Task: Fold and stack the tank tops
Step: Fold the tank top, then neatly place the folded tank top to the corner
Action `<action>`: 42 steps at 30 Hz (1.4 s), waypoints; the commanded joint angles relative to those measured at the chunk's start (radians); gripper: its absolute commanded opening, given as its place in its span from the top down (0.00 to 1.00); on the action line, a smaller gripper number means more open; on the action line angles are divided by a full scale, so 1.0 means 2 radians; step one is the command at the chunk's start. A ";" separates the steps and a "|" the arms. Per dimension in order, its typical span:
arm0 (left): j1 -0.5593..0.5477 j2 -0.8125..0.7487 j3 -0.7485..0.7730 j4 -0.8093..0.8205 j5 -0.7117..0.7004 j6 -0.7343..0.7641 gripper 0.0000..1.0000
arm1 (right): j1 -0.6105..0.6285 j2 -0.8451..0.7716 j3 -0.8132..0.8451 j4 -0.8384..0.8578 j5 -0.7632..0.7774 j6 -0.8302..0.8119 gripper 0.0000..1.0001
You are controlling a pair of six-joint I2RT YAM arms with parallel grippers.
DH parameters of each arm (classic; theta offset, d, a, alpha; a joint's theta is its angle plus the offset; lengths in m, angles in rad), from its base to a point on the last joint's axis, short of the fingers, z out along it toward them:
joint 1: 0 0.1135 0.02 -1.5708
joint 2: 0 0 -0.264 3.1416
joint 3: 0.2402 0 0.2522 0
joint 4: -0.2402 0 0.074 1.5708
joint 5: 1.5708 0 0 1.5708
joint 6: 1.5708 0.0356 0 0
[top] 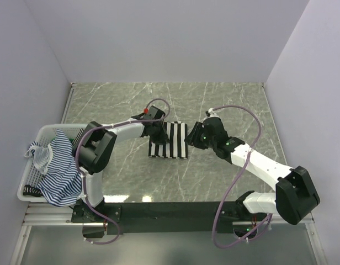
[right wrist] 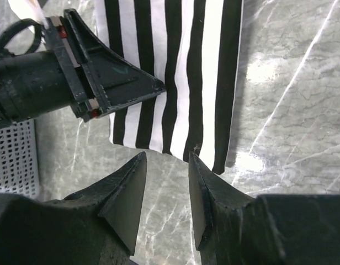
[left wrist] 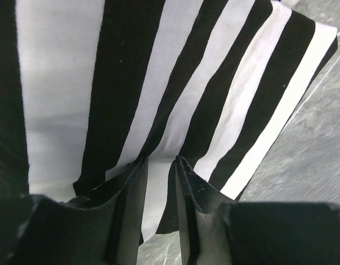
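Left pincer slightly apart, tips on folded black-and-white tank top at bench centre. Right pincer apart, just beside its 3 o'clock edge. Blue-striped tank tops in basket, 9 o'clock.

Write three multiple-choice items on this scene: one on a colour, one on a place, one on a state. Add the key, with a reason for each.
1. The draped tank top hanging over the basket has stripes of:
A. red and white
B. blue and white
C. green and yellow

2. The black-and-white tank top lies:
A. in the basket
B. over the right arm
C. on the table

3. The right pincer is:
A. open and empty
B. shut on cloth
C. out of view

Key:
1 B, thin blue stripes show on white cloth.
2 C, it lies folded on the marble.
3 A, bare marble shows between its jaws.
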 commanded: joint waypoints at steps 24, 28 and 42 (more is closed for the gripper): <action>0.055 -0.042 0.119 -0.009 0.013 0.010 0.46 | 0.008 0.174 0.156 -0.046 0.076 -0.035 0.50; 0.101 -0.103 0.100 -0.012 0.016 0.011 0.41 | 0.024 0.232 0.222 -0.092 0.109 -0.040 0.49; 0.158 -0.255 0.027 -0.035 0.057 0.047 0.40 | 0.040 0.416 0.426 -0.249 0.131 -0.009 0.48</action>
